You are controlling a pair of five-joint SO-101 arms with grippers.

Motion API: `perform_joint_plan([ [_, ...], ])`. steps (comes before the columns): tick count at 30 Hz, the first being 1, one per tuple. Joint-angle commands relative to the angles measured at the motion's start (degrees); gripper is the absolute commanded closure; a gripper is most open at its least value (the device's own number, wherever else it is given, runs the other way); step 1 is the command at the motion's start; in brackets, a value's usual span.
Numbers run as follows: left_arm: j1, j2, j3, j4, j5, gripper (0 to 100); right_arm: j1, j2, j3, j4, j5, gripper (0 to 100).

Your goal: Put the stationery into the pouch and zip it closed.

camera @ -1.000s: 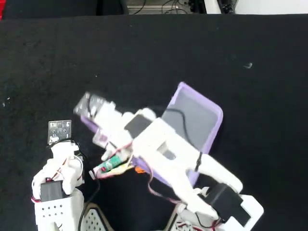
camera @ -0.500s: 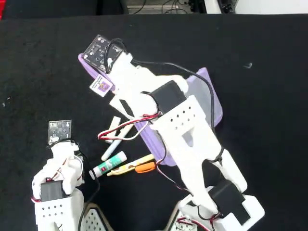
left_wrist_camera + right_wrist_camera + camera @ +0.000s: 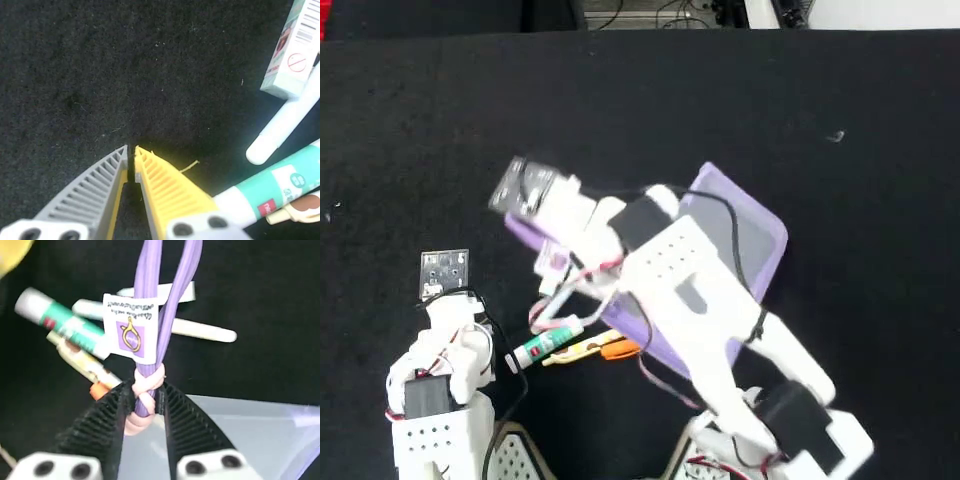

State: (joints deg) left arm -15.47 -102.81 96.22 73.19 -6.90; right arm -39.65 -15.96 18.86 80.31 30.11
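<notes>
Pouch point(image 3: 750, 230), soft, light and apt to sag, lies mid-frame, the right gripper point(image 3: 145, 397) pinched shut on its purple strap point(image 3: 172, 290), likely a floppier hold than the rim; the glue stick point(image 3: 548, 343) waits lower left by the left gripper point(image 3: 131, 156), closed on nothing.

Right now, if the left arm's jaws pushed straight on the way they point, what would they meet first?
Probably just the bare black table; the green-and-white glue stick lies off to one side, though depth is unclear.
</notes>
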Motion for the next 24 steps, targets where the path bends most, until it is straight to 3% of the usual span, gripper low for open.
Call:
perform_joint_plan([
  [1,0.7,-0.3,1.3,-1.1,0.4,97,-3.0,-9.3,3.1,-0.2,1.7,98.8],
  [5,0.7,-0.3,1.3,-1.1,0.4,97,-3.0,-21.1,9.6,-2.4,1.1,98.8],
  [11,0.7,-0.3,1.3,-1.1,0.4,97,-0.6,-45.3,27.8,-15.0,-8.8,98.8],
  [15,0.7,-0.3,1.3,-1.1,0.4,97,-0.4,-62.0,36.4,-16.9,-11.9,98.7],
  [21,0.7,-0.3,1.3,-1.1,0.4,97,9.8,-77.3,41.7,-17.2,-12.3,98.7],
  [24,0.7,-0.3,1.3,-1.1,0.4,97,11.7,-80.0,44.4,-17.3,-15.5,98.8],
])
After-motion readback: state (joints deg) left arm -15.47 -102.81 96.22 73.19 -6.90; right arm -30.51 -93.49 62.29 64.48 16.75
